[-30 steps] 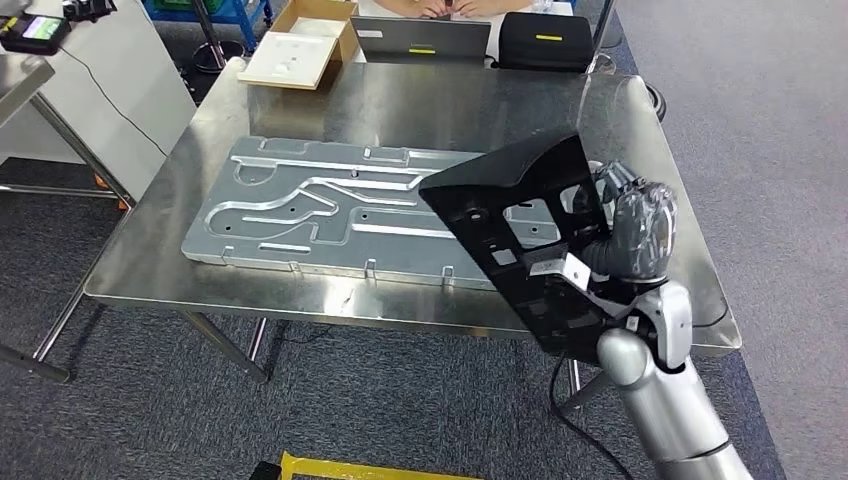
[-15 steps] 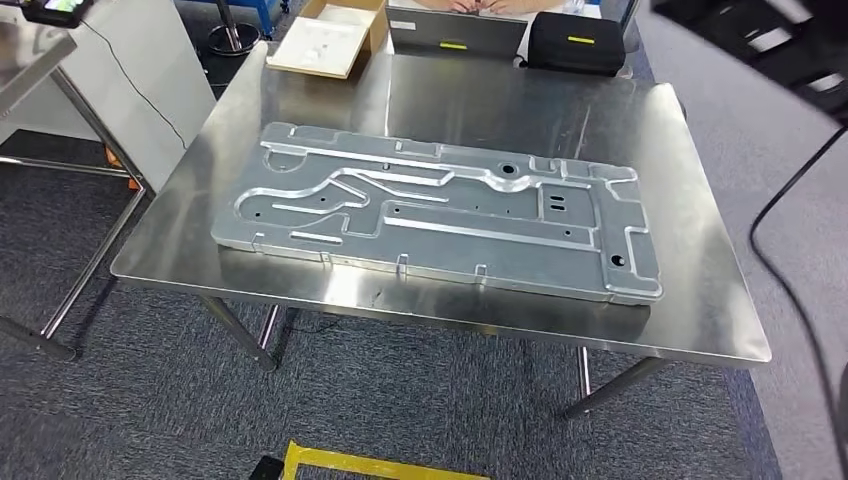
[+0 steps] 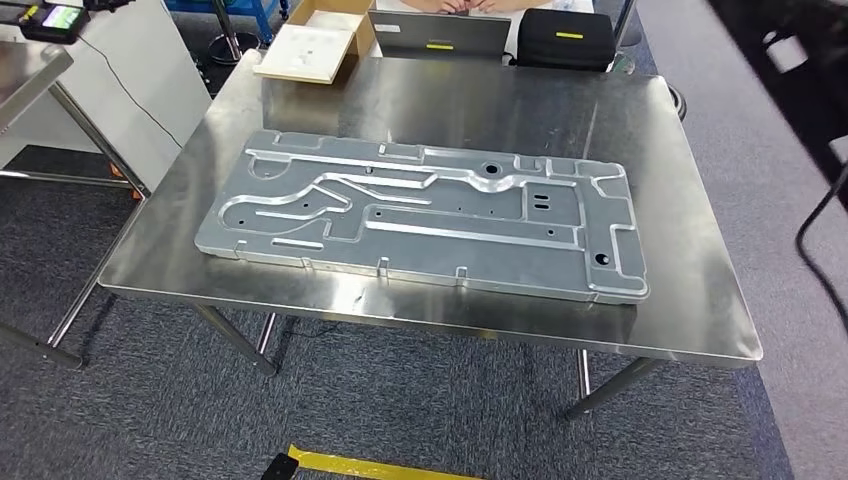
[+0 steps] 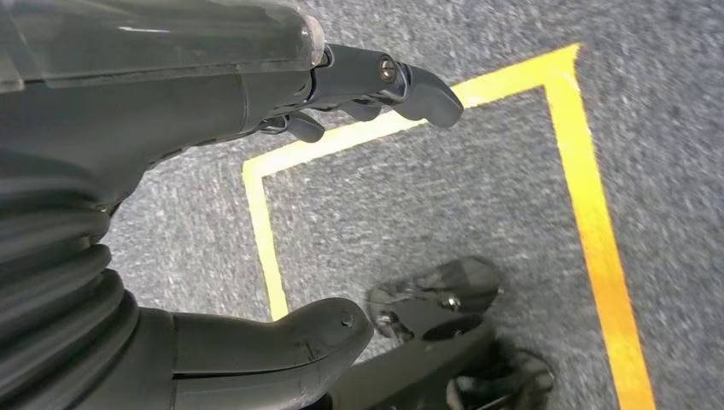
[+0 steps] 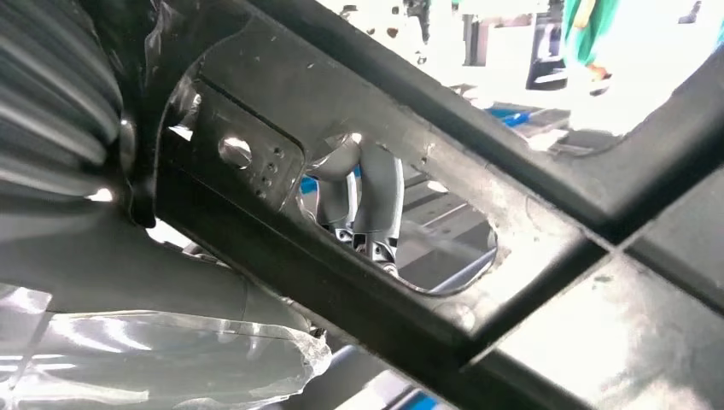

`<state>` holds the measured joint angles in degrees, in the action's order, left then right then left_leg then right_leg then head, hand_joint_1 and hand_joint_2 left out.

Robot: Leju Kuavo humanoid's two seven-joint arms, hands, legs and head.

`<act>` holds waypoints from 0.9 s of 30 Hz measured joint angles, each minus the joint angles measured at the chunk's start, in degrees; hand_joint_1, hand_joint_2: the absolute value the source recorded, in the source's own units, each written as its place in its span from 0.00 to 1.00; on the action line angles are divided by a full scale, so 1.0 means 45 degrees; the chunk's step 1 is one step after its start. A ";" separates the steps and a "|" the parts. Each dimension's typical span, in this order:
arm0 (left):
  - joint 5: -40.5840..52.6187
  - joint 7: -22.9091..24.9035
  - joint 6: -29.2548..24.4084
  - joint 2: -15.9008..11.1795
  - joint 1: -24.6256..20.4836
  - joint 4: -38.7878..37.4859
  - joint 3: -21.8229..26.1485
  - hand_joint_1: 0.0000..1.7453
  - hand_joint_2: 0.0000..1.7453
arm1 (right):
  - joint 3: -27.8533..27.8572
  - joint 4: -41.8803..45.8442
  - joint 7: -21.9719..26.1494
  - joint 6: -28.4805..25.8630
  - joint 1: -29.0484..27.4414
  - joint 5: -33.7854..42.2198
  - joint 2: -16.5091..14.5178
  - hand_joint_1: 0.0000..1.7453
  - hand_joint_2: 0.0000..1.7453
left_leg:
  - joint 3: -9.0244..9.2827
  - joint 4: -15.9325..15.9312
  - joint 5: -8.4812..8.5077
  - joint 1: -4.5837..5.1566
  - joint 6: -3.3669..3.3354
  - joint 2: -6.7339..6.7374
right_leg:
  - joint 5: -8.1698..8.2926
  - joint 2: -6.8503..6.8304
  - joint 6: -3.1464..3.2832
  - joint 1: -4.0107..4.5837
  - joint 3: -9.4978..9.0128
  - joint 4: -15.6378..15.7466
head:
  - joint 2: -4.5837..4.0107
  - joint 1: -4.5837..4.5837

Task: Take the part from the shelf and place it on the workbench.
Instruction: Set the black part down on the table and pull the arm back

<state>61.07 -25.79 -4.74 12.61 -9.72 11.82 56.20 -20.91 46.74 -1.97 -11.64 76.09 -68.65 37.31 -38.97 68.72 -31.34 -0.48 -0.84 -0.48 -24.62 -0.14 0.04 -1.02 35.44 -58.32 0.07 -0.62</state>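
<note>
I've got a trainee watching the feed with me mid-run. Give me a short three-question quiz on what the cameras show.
1. True or false: the black part already lies on the steel table.
2. What does the left hand hold? A) black part B) nothing C) cardboard box
3. What large thing lies flat on the table?

Key: 1. False; it is off the table, held up close in the right wrist view. 2. B; it hangs over carpet and yellow floor tape. 3. A grey metal plate.

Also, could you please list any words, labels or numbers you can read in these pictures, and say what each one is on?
None can be read.
Small device screen: lit, too small to read.
Yellow strip on the laptop lid: no legible text.
Yellow strip on the black bag: no legible text.
</note>
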 joint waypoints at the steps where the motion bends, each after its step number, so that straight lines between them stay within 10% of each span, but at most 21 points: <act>1: -0.0005 -0.0051 0.0065 0.0000 0.0000 0.0000 -0.0013 0.00 1.00 | -0.0161 -0.0282 0.0082 -0.0228 -0.0269 -0.0134 -0.0135 1.00 1.00 | -0.0427 0.0840 -0.0301 -0.0003 0.0008 0.0011 | -0.0005 0.0008 0.0020 0.0019 0.0000 -0.0008 | 0.0000 0.0001; 3: -0.0010 -0.0132 0.0166 -0.0002 0.0001 0.0000 -0.0035 0.00 1.00 | -0.0436 -0.0793 0.0169 -0.0639 -0.0897 -0.0414 -0.0473 1.00 1.00 | -0.0817 0.1471 -0.0271 0.0001 -0.0018 0.0015 | -0.0018 0.0037 0.0047 0.0068 -0.0007 -0.0036 | 0.0000 0.0001; 7: -0.0010 -0.0194 0.0208 -0.0024 -0.0055 0.0000 -0.0051 0.00 1.00 | -0.0678 -0.1490 0.0108 -0.1164 -0.1753 -0.0690 -0.1022 1.00 1.00 | 0.0478 -0.1485 0.1256 0.0120 -0.0313 0.0035 | -0.0078 0.0048 0.0015 0.0163 -0.0006 -0.0116 | 0.0002 -0.0002; 12: -0.0001 -0.0272 0.0276 -0.0045 -0.0049 0.0000 -0.0074 0.00 1.00 | -0.0711 -0.2001 0.0321 -0.1229 -0.2138 -0.1169 -0.1487 1.00 1.00 | 0.0864 -0.2367 0.1524 0.0107 -0.0498 0.0037 | -0.0177 -0.0010 -0.0271 0.0144 0.0011 -0.0156 | 0.0002 -0.0011; 18: 0.0030 -0.0278 0.0406 -0.0050 -0.0133 0.0000 -0.0180 0.00 1.00 | -0.1158 -0.2701 0.0604 -0.1624 -0.2751 -0.2198 -0.2452 1.00 1.00 | 0.0980 -0.2565 0.1624 0.0032 -0.0603 0.0063 | -0.1550 0.0017 -0.0606 -0.0057 0.1632 -0.3445 | 0.0004 -0.0043; 22: 0.0025 -0.0305 0.0500 -0.0050 -0.0124 0.0000 -0.0291 0.00 1.00 | -0.1545 -0.2838 0.1328 -0.1580 -0.2977 -0.2406 -0.2816 1.00 1.00 | 0.0954 -0.2346 0.1463 0.0008 -0.0399 -0.0015 | -0.0109 0.0013 -0.0628 -0.0168 0.0354 -0.0731 | 0.0002 -0.0040; 27: 0.0015 -0.0343 0.0540 -0.0057 -0.0072 0.0000 -0.0336 0.00 1.00 | -0.1837 -0.2891 0.1535 -0.1540 -0.3067 -0.2448 -0.3035 1.00 1.00 | 0.0874 -0.2208 0.1301 0.0035 -0.0035 -0.0024 | -0.0034 0.0040 -0.0223 -0.0100 0.0074 -0.0115 | 0.0000 -0.0038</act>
<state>61.13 -27.33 -2.31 12.35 -10.04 11.82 54.69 -29.18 33.73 4.93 -18.57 62.29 -79.67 23.65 -35.04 58.78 -25.48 -0.33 -1.00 -0.59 -24.77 0.05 -0.97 -1.47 35.78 -58.83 0.07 -0.79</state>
